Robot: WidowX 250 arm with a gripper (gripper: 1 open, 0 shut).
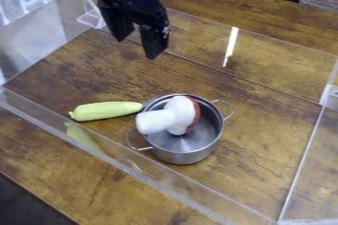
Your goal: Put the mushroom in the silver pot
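The mushroom (169, 118) lies on its side in the silver pot (185, 143), white stem sticking out over the left rim, reddish-brown cap inside. The pot stands on the wooden table right of centre. My gripper (137, 34) hangs well above and to the upper left of the pot, its black fingers (156, 41) spread apart and open, with nothing between them.
A long pale green vegetable (106, 112) lies left of the pot. A clear plastic wall (119, 160) runs along the front and the right side. A white rack (90, 12) stands at the back left.
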